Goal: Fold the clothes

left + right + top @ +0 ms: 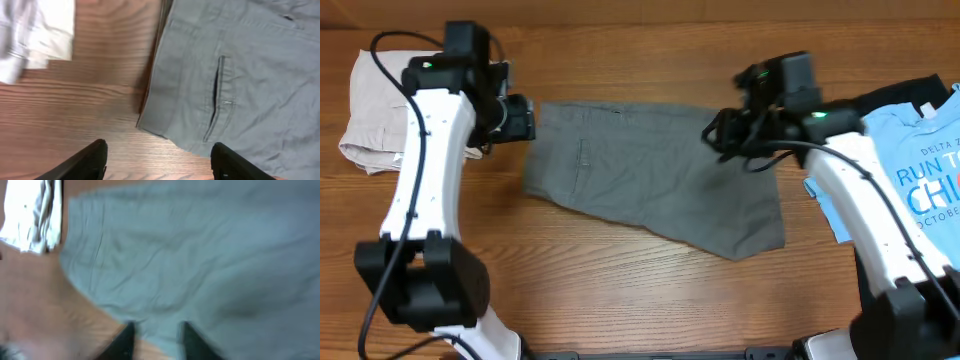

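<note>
The grey shorts (650, 190) lie spread flat across the middle of the table, slit back pocket (218, 95) facing up. My left gripper (525, 120) hovers at their left end. In the left wrist view its jaws (157, 160) are wide open and empty above the wood, just off the corner of the shorts (250, 75). My right gripper (715, 135) is over the upper right part of the shorts. The right wrist view is blurred. There the fingers (155, 340) are apart and empty over the edge of the grey cloth (200, 255).
Folded pale beige shorts (375, 110) lie at the far left, and show in both wrist views (35, 35) (35, 215). A light blue printed T-shirt (920, 170) lies at the right edge. Bare wooden table (620, 290) runs along the front.
</note>
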Available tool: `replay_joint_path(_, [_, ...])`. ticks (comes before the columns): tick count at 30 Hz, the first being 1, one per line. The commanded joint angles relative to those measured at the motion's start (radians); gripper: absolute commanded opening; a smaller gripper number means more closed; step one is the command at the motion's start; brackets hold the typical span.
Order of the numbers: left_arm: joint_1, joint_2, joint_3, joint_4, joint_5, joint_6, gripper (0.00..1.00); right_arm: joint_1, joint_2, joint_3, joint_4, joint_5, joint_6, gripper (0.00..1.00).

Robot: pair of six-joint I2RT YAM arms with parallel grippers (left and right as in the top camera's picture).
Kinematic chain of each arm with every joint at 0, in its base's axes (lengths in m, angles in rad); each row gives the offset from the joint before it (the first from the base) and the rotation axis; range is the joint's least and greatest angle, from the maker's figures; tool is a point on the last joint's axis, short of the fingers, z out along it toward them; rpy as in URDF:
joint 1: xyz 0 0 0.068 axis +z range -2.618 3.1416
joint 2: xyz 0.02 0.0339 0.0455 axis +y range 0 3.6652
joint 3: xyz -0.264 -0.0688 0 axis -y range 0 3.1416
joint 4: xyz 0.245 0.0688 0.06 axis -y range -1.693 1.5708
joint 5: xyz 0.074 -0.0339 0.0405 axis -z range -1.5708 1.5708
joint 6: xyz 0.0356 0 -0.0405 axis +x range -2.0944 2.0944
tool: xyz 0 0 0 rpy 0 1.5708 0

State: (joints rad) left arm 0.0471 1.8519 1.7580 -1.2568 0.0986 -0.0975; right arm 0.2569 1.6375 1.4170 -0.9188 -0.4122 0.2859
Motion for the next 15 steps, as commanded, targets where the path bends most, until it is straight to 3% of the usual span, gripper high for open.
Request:
replay_joint_path(1, [0.04,0.051,-0.018,-0.003,0.136,0.066,0.7,0.097,0.052,-0.004,-0.002,-0.046,0.071,0.04])
replay_joint_path(15, [0.042,0.111,-0.022,-0.015,0.135,0.075,0.75,0.366,0.269,-0.076,0.01,0.026,0.289,0.04])
